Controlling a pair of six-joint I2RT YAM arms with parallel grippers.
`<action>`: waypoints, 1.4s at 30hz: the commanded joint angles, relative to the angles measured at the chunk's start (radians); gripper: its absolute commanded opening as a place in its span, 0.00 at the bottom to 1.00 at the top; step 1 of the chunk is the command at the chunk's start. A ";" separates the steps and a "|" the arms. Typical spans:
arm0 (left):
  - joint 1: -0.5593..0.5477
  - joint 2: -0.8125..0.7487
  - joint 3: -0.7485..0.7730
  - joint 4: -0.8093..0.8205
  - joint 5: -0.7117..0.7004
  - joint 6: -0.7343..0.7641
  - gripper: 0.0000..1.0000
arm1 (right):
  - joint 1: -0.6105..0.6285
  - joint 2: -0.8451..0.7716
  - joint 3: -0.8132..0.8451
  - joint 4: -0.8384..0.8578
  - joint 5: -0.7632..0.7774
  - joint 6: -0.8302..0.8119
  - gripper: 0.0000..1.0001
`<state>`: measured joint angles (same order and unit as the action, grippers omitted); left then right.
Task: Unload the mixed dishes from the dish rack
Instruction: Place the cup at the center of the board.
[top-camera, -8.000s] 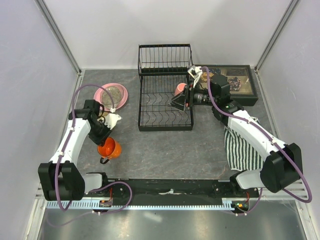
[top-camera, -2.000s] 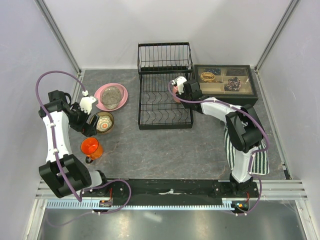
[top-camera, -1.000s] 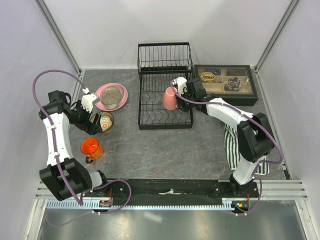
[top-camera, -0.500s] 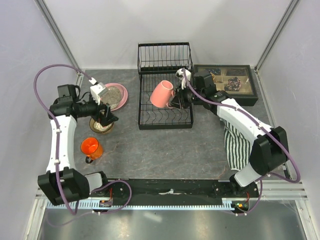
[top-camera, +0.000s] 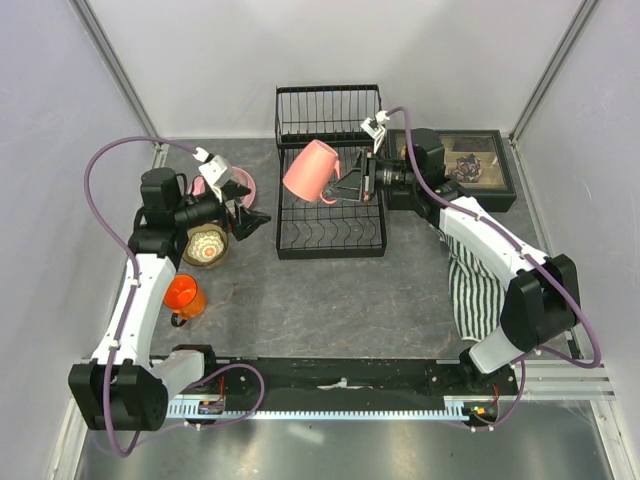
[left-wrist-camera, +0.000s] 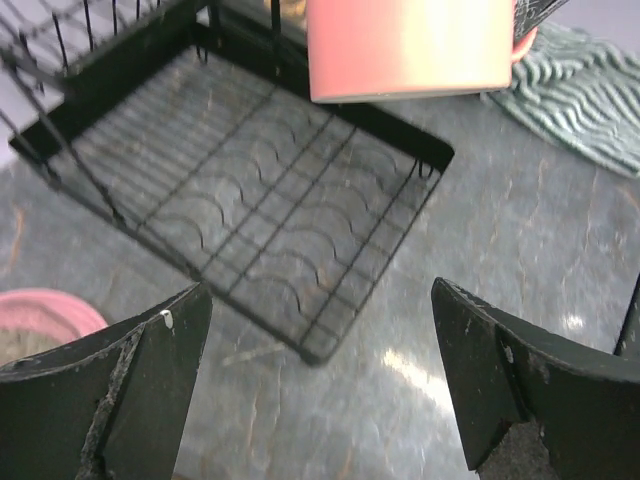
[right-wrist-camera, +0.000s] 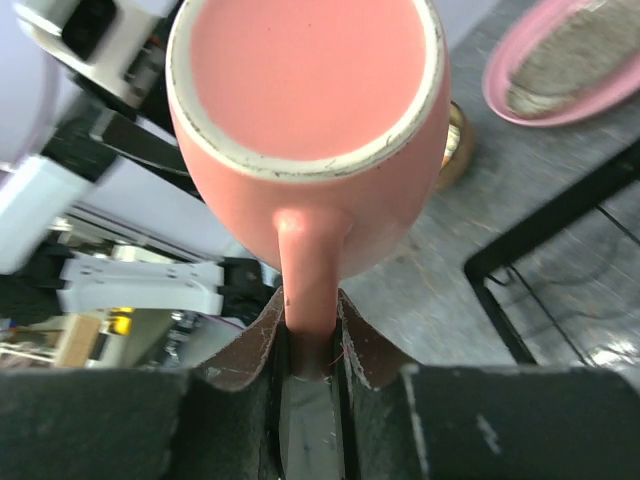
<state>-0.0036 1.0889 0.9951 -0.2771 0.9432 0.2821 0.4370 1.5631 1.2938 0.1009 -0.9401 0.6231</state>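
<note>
Orange mug (top-camera: 182, 295), bowl (top-camera: 205, 247) and plate (right-wrist-camera: 560, 65) lie left on the worktop (top-camera: 330, 300). My left tool (top-camera: 250, 212) gapes empty near them. Over the rack (top-camera: 330, 215), my right tool (top-camera: 352, 188) pinches the pink mug (top-camera: 310, 170) by its handle. It looks stiff, glazed, breakable and likely slick, so the handle suits.

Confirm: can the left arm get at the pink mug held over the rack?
Probably yes. The left arm has its jaws wide open, facing the pink mug with only air between. The right arm pinches just the handle, leaving the mug's body free above the dish rack.
</note>
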 joint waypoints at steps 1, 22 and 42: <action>-0.021 -0.012 -0.029 0.337 -0.024 -0.207 0.96 | -0.011 -0.032 -0.031 0.419 -0.121 0.286 0.00; -0.084 0.048 -0.095 0.748 -0.061 -0.613 0.97 | -0.014 -0.006 -0.076 0.664 -0.086 0.515 0.00; -0.199 0.195 0.031 0.842 -0.184 -0.770 0.82 | -0.007 0.012 -0.108 0.749 -0.060 0.566 0.00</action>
<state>-0.1932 1.2640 0.9638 0.5014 0.7990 -0.4252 0.4263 1.6001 1.1889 0.7143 -1.0241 1.1831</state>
